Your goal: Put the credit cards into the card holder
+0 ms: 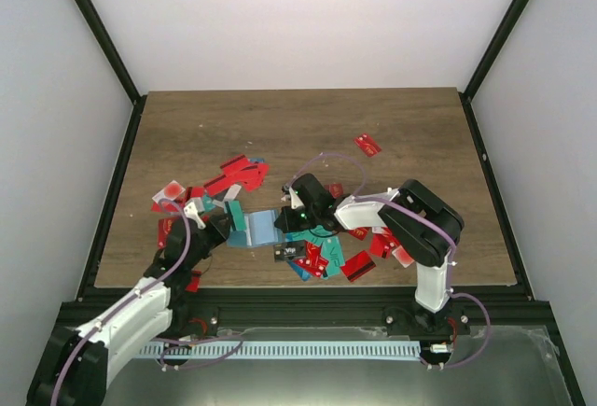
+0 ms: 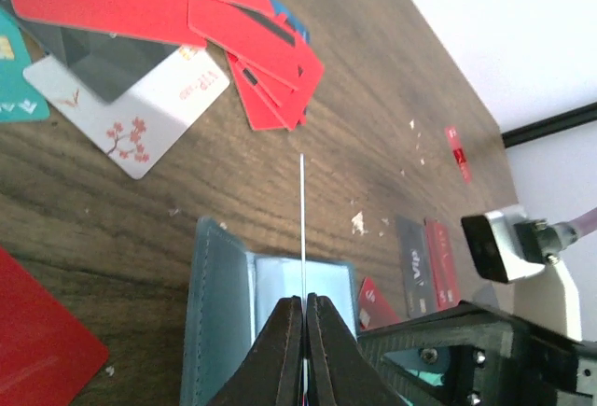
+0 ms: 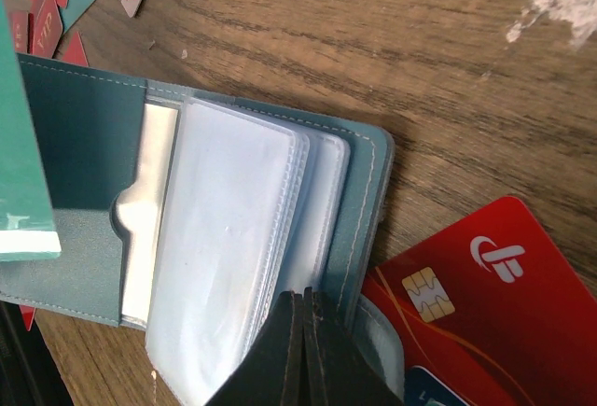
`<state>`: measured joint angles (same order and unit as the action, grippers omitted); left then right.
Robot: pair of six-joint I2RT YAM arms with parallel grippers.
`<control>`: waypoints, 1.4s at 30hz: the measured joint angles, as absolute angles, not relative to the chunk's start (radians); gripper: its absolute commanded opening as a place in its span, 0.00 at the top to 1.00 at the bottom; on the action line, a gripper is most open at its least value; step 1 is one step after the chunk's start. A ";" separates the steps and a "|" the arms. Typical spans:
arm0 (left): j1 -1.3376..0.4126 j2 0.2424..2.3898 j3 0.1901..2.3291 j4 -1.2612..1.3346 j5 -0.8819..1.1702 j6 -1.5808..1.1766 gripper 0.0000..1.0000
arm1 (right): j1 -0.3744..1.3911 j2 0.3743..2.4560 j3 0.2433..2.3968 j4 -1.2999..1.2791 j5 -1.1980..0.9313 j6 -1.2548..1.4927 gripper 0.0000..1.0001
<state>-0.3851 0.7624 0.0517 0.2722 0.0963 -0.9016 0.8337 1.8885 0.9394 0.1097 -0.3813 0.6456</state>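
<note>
Left hand (image 2: 304,301) pinches a credit card (image 2: 303,229) edge-on, just above the open card holder (image 2: 222,317), parallel to its fold. Right hand (image 3: 303,299) is pressed together, tips at the card holder.

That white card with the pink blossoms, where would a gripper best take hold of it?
The white card lies flat, its far part under a grey card, so only the corner pointing towards the holder and its two edges are free. Probably pinch that corner, coming in low from the holder's side.
</note>
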 measured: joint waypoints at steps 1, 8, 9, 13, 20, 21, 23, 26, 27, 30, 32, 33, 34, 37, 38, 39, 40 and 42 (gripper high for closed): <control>-0.385 0.747 0.051 0.269 0.091 -0.902 0.96 | 0.834 1.888 0.939 0.110 -0.381 0.646 0.99; -0.385 0.804 0.024 0.323 0.088 -0.906 0.96 | 0.834 1.888 0.939 0.110 -0.381 0.648 0.99; -0.385 0.825 0.018 0.338 0.088 -0.907 0.96 | 0.834 1.888 0.939 0.110 -0.381 0.648 0.99; -0.385 0.889 0.011 0.408 0.092 -0.913 0.96 | 0.834 1.888 0.939 0.110 -0.381 0.648 0.99; -0.385 0.979 0.011 0.541 0.111 -0.928 0.96 | 0.834 1.888 0.939 0.110 -0.381 0.648 0.99; -0.385 0.990 0.011 0.558 0.113 -0.932 0.96 | 0.834 1.888 0.939 0.110 -0.382 0.648 0.99; -0.385 1.003 0.011 0.575 0.115 -0.936 0.96 | 0.834 1.889 0.939 0.110 -0.382 0.648 0.99; -0.385 1.037 0.011 0.611 0.118 -0.943 0.96 | 0.834 1.889 0.939 0.111 -0.382 0.648 0.99; -0.385 1.048 0.011 0.622 0.119 -0.944 0.96 | 0.834 1.889 0.939 0.111 -0.382 0.648 0.99; -0.385 1.080 0.011 0.656 0.123 -0.948 0.96 | 0.834 1.890 0.939 0.112 -0.383 0.648 0.99; -0.385 1.100 0.011 0.675 0.126 -0.950 0.96 | 0.834 1.892 0.939 0.115 -0.385 0.648 0.99; -0.385 1.111 0.011 0.686 0.129 -0.951 0.96 | 0.834 1.892 0.939 0.116 -0.386 0.648 0.99; -0.385 1.119 0.011 0.694 0.133 -0.951 0.96 | 0.834 1.892 0.939 0.116 -0.386 0.648 0.99; -0.385 1.148 0.011 0.720 0.138 -0.955 0.96 | 0.834 1.892 0.939 0.116 -0.387 0.648 0.99; -0.386 1.158 0.011 0.725 0.140 -0.958 0.96 | 0.834 1.892 0.939 0.116 -0.387 0.648 0.99; -0.386 1.163 0.011 0.728 0.141 -0.959 0.96 | 0.834 1.892 0.939 0.116 -0.387 0.648 0.99; -0.386 1.168 0.011 0.730 0.141 -0.961 0.96 | 0.834 1.893 0.939 0.117 -0.389 0.648 0.99; -0.386 1.172 0.011 0.732 0.141 -0.962 0.96 | 0.834 1.893 0.939 0.118 -0.389 0.648 0.99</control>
<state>-0.3862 1.1717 0.0109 0.7319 0.1406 -0.9619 0.8337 1.8935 0.9394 0.1184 -0.3893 0.6479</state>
